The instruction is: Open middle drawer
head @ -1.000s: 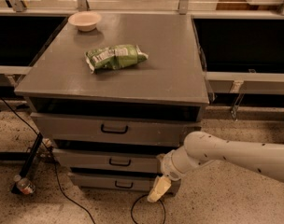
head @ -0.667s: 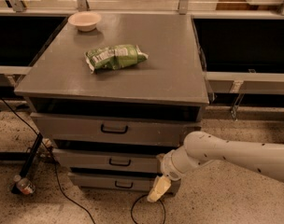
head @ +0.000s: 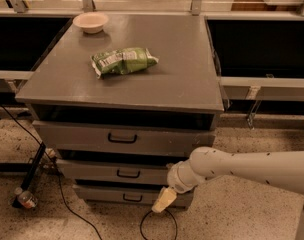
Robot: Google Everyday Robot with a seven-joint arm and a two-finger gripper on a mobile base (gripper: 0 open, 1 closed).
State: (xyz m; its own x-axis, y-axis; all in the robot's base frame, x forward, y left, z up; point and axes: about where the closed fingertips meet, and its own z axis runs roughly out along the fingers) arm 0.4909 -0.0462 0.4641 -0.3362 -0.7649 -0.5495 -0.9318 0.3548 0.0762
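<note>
The middle drawer [head: 92, 171] is a wide, shallow grey front with a small black bar handle [head: 128, 173] at its centre. It sits under the taller top drawer [head: 82, 136] and above the slim bottom drawer [head: 99, 194]. A dark gap shows above its front. My gripper [head: 164, 200] hangs at the end of the white arm [head: 232, 166], which comes in from the right. It is lower than the middle drawer's handle and to its right, in front of the bottom drawer's right end, and it does not touch the handle.
A green snack bag [head: 123, 61] and a pale bowl [head: 90, 22] lie on the grey cabinet top [head: 182, 79]. Black cables [head: 57, 199] and a small bottle [head: 26, 199] lie on the speckled floor at the left. Dark shelving flanks the cabinet.
</note>
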